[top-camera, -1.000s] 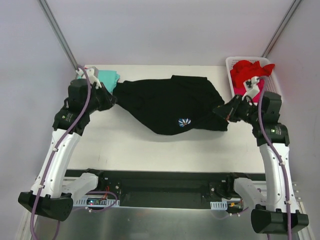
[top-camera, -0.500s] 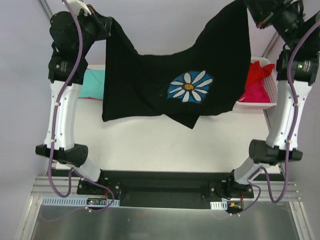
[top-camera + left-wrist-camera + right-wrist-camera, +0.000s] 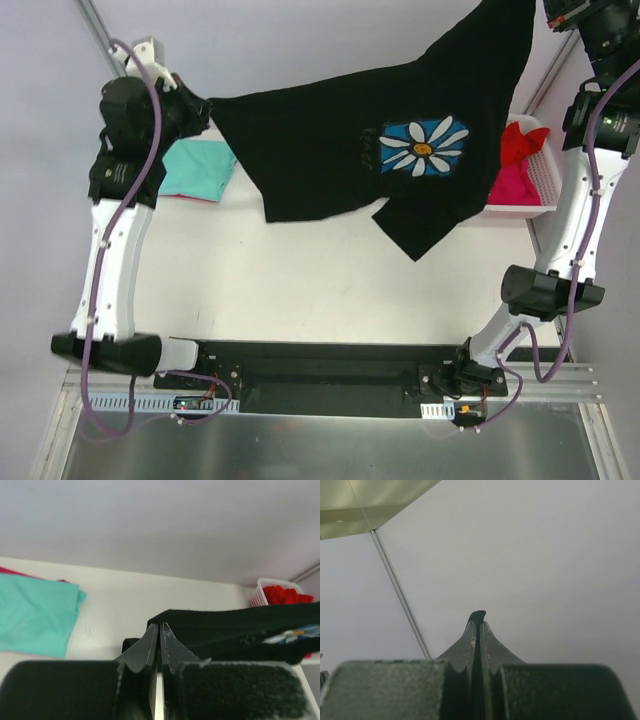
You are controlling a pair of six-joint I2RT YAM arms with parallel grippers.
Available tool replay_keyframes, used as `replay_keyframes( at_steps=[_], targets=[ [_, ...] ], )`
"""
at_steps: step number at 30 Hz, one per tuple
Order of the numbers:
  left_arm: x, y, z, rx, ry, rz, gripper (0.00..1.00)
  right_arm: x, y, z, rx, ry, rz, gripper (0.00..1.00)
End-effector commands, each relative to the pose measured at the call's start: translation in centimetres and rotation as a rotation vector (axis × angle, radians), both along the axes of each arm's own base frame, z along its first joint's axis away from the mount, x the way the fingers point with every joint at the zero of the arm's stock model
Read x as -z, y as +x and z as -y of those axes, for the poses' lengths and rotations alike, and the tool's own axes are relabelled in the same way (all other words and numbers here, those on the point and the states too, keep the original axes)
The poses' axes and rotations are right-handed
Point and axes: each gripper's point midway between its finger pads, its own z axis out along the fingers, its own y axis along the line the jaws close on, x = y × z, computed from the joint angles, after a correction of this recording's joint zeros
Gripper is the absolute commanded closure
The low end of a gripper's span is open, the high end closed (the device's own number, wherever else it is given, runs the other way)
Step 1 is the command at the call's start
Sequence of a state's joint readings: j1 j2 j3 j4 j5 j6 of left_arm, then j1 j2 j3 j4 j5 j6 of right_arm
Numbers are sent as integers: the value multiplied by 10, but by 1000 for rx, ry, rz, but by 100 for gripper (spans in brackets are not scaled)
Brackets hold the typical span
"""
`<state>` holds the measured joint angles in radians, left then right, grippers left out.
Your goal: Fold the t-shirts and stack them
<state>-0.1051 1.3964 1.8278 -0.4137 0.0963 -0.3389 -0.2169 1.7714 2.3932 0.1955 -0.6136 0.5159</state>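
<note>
Left fingers [image 3: 154, 639] and right fingers [image 3: 474, 636] are both pinched tight on the black t-shirt [image 3: 320, 140], holding it stretched up above the tabletop [image 3: 300, 270].

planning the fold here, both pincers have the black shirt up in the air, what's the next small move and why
Probably lower the right pincer level with the left pincer, so the black t-shirt hangs square before it is laid on the table. Both are shut on its edge, it hangs slanted with the right side higher, and one lower corner dangles.
</note>
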Motion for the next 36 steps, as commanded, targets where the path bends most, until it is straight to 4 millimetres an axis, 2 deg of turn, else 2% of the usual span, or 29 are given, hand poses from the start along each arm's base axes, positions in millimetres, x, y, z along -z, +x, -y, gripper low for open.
replay_keyframes(
  at_steps=[1,3,5,6,8,9,10,12,13,14,16,17,21,24,26,29,32,35,36],
  targets=[
    [-39,-74,-8,1,-18,154,100,-70,-89,-18,-46,9,245,100],
    [-28,-88,-6,12,-32,135,100,-78,-110,-27,-86,11,270,100],
    [-40,-108,-9,8,-36,165,100,-83,-129,-35,-121,17,271,100],
    [-38,-115,-10,9,-32,150,100,-86,-151,-42,-135,1,284,100],
    [-54,-132,-10,20,-34,182,100,-87,-178,-49,-133,-17,294,100],
    [-58,-138,-10,24,-33,187,100,-80,-181,-49,-119,-20,274,100],
    [-61,-146,-10,30,-34,185,100,-90,-223,-58,-109,-46,331,100],
    [-79,-161,-11,32,-43,228,100,-92,-245,-61,-82,-61,337,100],
    [-82,-167,-12,27,-44,228,100,-97,-269,-66,-73,-76,370,100],
    [-93,-176,-13,26,-48,254,100,-96,-274,-67,-69,-75,349,100],
    [-101,-188,-14,29,-56,280,100,-93,-283,-69,-61,-75,342,100],
    [-106,-194,-14,30,-62,296,100,-93,-304,-73,-62,-81,367,100],
    [-120,-230,-17,34,-89,369,100,-87,-340,-80,-43,-96,394,100],
    [-128,-246,-19,32,-101,403,100,-86,-359,-84,-34,-108,409,100],
    [-135,-252,-20,30,-103,422,100,-87,-363,-85,-28,-114,416,100],
    [-138,-247,-21,23,-93,419,100,-89,-350,-82,-27,-112,398,100],
    [-140,-230,-20,17,-81,401,100,-85,-326,-76,-11,-119,370,100],
    [-136,-205,-18,14,-71,368,100,-76,-286,-66,8,-124,314,100],
    [-132,-190,-18,10,-63,345,100,-73,-275,-65,7,-131,300,100]
  ],
)
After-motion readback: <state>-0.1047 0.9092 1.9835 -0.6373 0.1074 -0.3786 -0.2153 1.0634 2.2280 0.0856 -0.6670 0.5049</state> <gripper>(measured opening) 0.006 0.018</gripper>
